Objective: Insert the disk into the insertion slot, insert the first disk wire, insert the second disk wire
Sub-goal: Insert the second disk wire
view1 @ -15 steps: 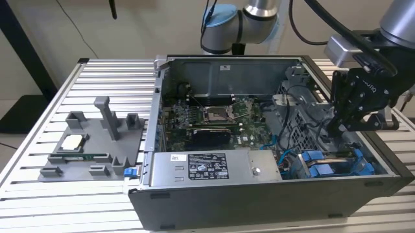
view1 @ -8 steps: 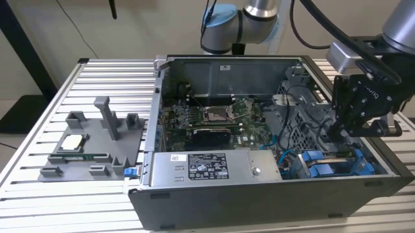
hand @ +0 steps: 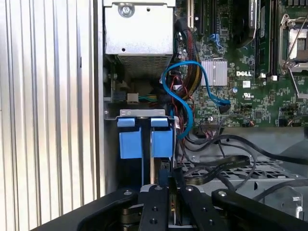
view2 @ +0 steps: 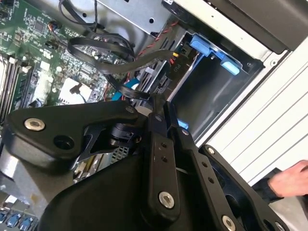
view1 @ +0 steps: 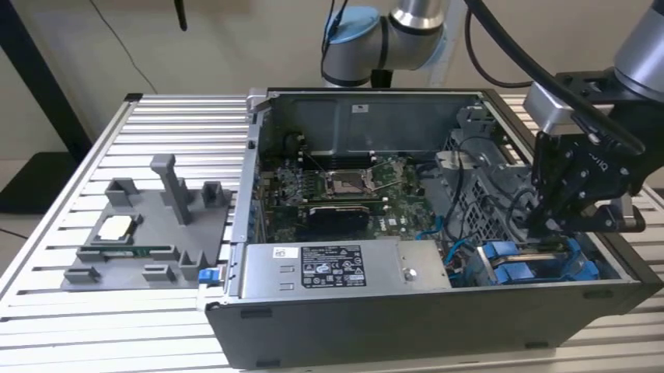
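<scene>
The insertion slot (view1: 496, 263) is the grey drive bay with blue clips in the open case's corner on the exterior view's right. In the first wrist view, two blue carrier ends stand side by side under the slot's grey rim (hand: 144, 114). I take the one nearer the motherboard for the disk (hand: 162, 142), whose metal body shows as a silver edge between the blue clips. My gripper (view1: 542, 233) hangs straight over the bay. Its fingers are close together in both wrist views (hand: 172, 186) (view2: 168, 115). A black flat wire (hand: 216, 166) (view2: 103, 65) loops right up to the fingertips and seems pinched there.
A blue cable (hand: 185, 91) curves from the motherboard (hand: 250, 72) down beside the carriers. The grey power-supply box (view1: 332, 268) lies along the case front. A grey fixture (view1: 155, 233) sits on the slatted table on the exterior view's left. A person's hand (view2: 288, 180) is beside the case.
</scene>
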`<state>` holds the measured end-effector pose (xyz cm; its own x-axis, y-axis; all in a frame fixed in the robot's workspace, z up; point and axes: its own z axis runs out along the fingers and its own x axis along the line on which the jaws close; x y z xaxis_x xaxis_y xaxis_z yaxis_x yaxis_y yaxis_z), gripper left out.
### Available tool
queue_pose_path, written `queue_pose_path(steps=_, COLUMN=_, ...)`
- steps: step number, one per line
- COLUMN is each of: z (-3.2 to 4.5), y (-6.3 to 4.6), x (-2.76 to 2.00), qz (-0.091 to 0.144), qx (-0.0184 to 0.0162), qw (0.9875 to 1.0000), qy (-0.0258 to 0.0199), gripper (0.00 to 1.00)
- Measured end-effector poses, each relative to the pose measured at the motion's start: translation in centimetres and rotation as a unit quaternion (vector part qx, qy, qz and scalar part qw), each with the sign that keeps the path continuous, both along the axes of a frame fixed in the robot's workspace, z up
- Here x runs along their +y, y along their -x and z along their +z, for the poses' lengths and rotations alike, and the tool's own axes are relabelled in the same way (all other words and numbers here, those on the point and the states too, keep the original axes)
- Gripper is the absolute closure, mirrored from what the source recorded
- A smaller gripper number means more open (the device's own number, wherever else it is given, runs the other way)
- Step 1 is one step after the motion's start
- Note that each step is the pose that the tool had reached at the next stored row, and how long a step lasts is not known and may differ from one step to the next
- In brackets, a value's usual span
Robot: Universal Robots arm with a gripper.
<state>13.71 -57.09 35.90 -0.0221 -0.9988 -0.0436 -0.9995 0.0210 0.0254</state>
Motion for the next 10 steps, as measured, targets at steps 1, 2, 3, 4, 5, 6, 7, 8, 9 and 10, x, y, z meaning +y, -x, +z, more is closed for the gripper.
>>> queue_pose_path(steps=1, z=-0.06, y=0.0, x=0.0, qz=0.0, qx=-0.0001, qw=1.0, qy=-0.0004, gripper=0.84)
queue_pose_path(steps=2, z=-0.11, y=0.0, x=-0.01, qz=0.0, qx=-0.0001, qw=1.0, qy=-0.0005, gripper=0.84)
queue_pose_path(steps=3, z=-0.13, y=0.0, x=-0.01, qz=0.0, qx=-0.0002, qw=1.0, qy=-0.0006, gripper=0.84)
queue_pose_path(steps=4, z=-0.17, y=-0.02, x=-0.01, qz=0.0, qx=-0.0002, qw=1.0, qy=-0.0006, gripper=0.84)
queue_pose_path(steps=5, z=-0.22, y=-0.09, x=-0.01, qz=0.0, qx=-0.0001, qw=1.0, qy=-0.0009, gripper=0.84)
queue_pose_path(steps=6, z=-0.26, y=-0.16, x=-0.01, qz=0.0, qx=-0.0001, qw=1.0, qy=-0.0009, gripper=0.84)
queue_pose_path(steps=7, z=-0.3, y=-0.24, x=-0.01, qz=0.0, qx=-0.0001, qw=1.0, qy=-0.0008, gripper=0.84)
queue_pose_path(steps=8, z=-0.33, y=-0.32, x=-0.01, qz=0.0, qx=-0.0001, qw=1.0, qy=-0.0008, gripper=0.84)
queue_pose_path(steps=9, z=-0.39, y=-0.4, x=-0.01, qz=0.0, qx=-0.0002, qw=1.0, qy=-0.0009, gripper=0.84)
queue_pose_path(steps=10, z=-0.43, y=-0.47, x=-0.01, qz=0.0, qx=-0.0002, qw=1.0, qy=-0.0009, gripper=0.84)
